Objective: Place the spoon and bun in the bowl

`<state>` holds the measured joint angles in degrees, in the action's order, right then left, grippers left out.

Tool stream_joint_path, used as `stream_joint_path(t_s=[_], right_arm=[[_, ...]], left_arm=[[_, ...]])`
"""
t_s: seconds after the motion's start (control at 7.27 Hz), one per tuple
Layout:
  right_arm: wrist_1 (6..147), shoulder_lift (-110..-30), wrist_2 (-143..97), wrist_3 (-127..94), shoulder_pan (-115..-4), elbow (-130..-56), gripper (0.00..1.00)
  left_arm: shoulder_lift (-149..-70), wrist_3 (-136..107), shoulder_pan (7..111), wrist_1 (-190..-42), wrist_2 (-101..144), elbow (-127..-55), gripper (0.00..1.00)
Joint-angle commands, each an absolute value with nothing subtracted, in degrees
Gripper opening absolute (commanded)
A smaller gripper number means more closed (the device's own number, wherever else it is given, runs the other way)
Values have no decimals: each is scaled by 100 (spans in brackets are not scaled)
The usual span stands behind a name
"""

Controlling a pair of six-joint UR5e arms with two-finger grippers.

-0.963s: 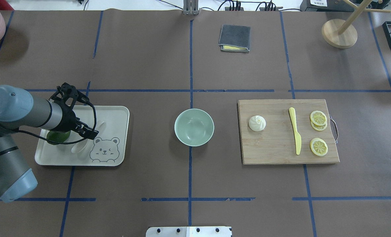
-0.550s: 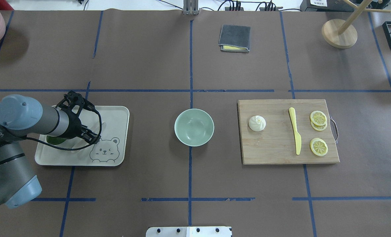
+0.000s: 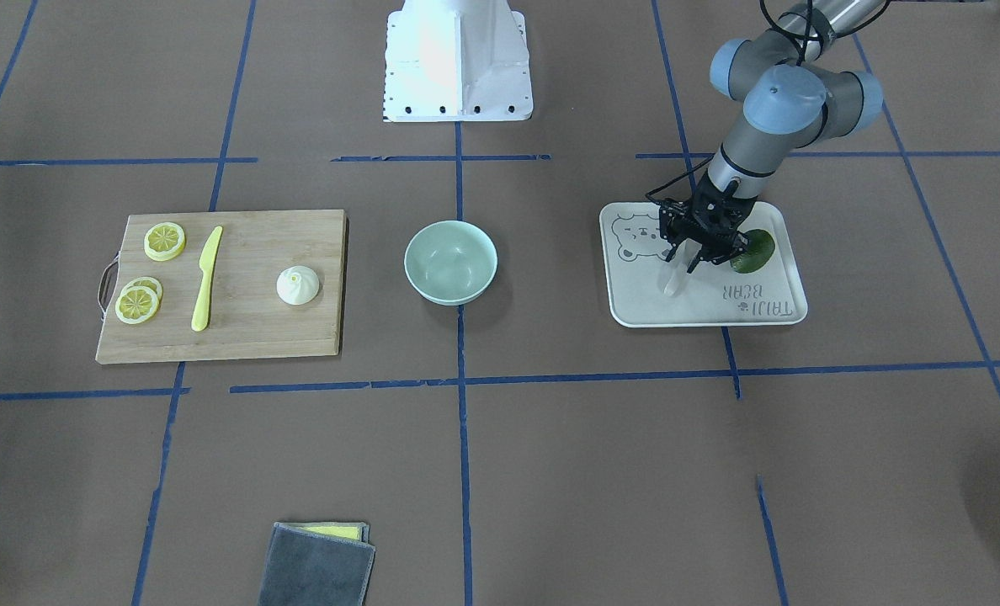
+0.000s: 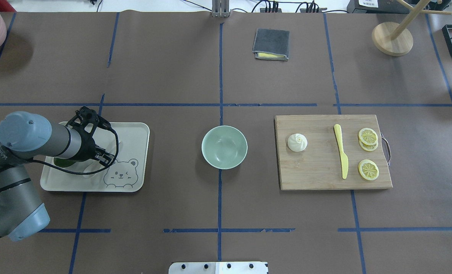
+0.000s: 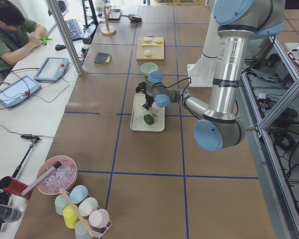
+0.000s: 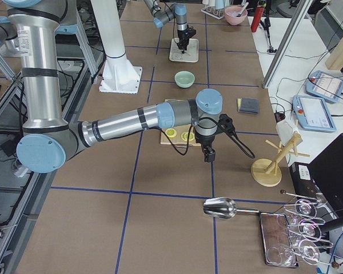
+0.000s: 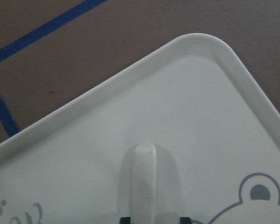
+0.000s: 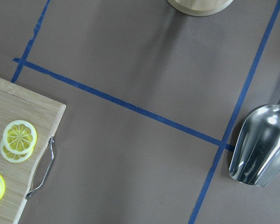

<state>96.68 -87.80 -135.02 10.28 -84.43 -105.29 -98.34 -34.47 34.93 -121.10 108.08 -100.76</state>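
**A:** Which step is the robot working on?

**B:** It is going for the spoon (image 7: 143, 182). The left gripper (image 3: 692, 259) is hanging low over the tray (image 4: 132, 140) on the left of the tabletop. The spoon is lying on that tray, with its handle running between the fingers.

**A:** Is it gripping yet?

**B:** Not yet. The fingers are sitting narrowly apart, one close at each side of the handle. The wrist view is showing only their tips, but they are not pressing yet.

**A:** Where are the other pieces sitting?

**B:** The bowl (image 4: 224, 148) is standing empty in the middle, well apart from the tray. The bun (image 4: 297, 142) is resting on the board (image 4: 317, 167) to the right, at the end nearest the bowl. The right gripper (image 6: 208, 153) is hovering past the board's far right end, and whether it is open cannot be told.

**A:** What is the next move asking for?

**B:** Probably the gripper is needing a firm hold on that smooth, curved handle, since the spoon could be slipping or pivoting. Then it is lifting clear of the tray's rim and travelling right to the bowl. It should also be avoiding the green fruit (image 3: 754, 251) just beside it.
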Motion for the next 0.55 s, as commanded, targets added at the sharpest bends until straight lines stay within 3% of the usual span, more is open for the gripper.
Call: stream_joint_path(t_s=[0.0,0.28,0.41], right_arm=[[9668,-8780,-13500,1028,-8438,-10529,100],[9668,-8780,-13500,1028,-8438,-10529,100],[9668,-8780,-13500,1028,-8438,-10529,100]], left_arm=[[-9844,-3532,3507,-12111,10705,-10177,0],[-10044,-4407,3507,-12085,10714,-10475,0],[-10533,-5796,3498,-12041,10696,-10381,0]])
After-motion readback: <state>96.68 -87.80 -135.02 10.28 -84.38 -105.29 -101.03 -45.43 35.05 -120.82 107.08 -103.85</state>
